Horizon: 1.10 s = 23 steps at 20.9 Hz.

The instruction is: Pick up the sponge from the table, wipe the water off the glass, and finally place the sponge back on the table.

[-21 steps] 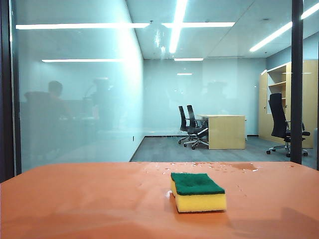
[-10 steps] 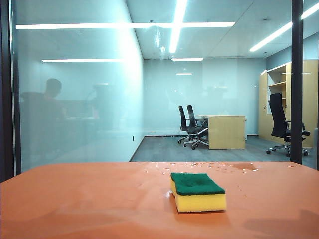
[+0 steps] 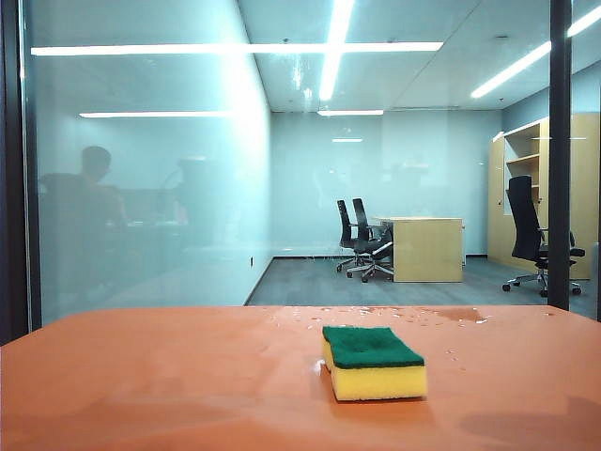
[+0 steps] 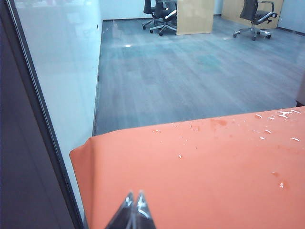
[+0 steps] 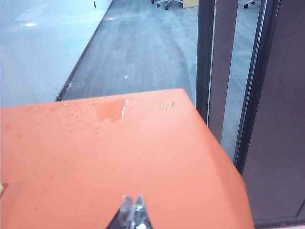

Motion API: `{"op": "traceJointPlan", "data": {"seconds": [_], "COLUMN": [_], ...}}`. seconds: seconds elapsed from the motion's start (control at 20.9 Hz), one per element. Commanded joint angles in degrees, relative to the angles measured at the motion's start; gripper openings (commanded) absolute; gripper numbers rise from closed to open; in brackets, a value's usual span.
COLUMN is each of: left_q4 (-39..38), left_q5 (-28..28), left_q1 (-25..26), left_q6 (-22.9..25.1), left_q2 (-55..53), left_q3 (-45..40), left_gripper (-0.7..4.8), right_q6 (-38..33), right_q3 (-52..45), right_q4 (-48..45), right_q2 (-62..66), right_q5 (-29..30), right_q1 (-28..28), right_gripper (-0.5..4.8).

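The sponge (image 3: 373, 362), dark green over yellow foam, lies flat on the orange table (image 3: 169, 376), right of centre. Behind the table's far edge stands the glass (image 3: 188, 188), with faint whitish water streaks (image 3: 300, 70) high up near the middle. Neither gripper shows in the exterior view. My left gripper (image 4: 134, 195) is shut and empty above the table's left part, beside the pane. My right gripper (image 5: 133, 199) is shut and empty over the table's right end. A yellowish sliver (image 5: 2, 189) at the edge of the right wrist view may be the sponge's corner.
Droplets (image 4: 276, 114) and a wet patch (image 5: 112, 110) lie on the table along its far edge. Dark vertical frames stand at the left (image 3: 11, 169) and right (image 3: 560, 150). Behind the pane are office chairs (image 3: 362, 240) and a wooden desk (image 3: 427, 246).
The sponge has stayed put. Shadows along the table's near edge have shifted a little, and the person reflected in the pane has leaned slightly left.
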State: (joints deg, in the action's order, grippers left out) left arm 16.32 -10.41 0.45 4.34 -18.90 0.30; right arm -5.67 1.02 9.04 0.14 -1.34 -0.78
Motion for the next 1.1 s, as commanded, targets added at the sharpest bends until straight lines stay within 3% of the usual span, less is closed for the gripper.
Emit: {"op": "traceJointPlan", "data": {"seconds": [0.05,0.62,1.1], "left_q4": [0.9,-10.6,-11.6], "left_q5": [-1.1,-1.3,-1.2], "left_q1": [0.0,0.0,0.0], "left_q6": [0.4,0.4,0.1], "left_q2": [1.7,19.1,18.8], "left_q3": [0.2,0.2,0.2], "left_gripper": [-0.06,-0.06,-0.06], "right_q6": [0.2,0.2,0.1], "right_q3": [-0.2,-0.2,-0.2], "right_q4": [0.5,0.6,0.2], "right_q2": [0.0,0.0,0.0], "right_q5": [0.0,0.2,0.1], "right_q1": [0.0,-0.1,-0.1], "right_gripper": [-0.09,-0.09,-0.08]}}
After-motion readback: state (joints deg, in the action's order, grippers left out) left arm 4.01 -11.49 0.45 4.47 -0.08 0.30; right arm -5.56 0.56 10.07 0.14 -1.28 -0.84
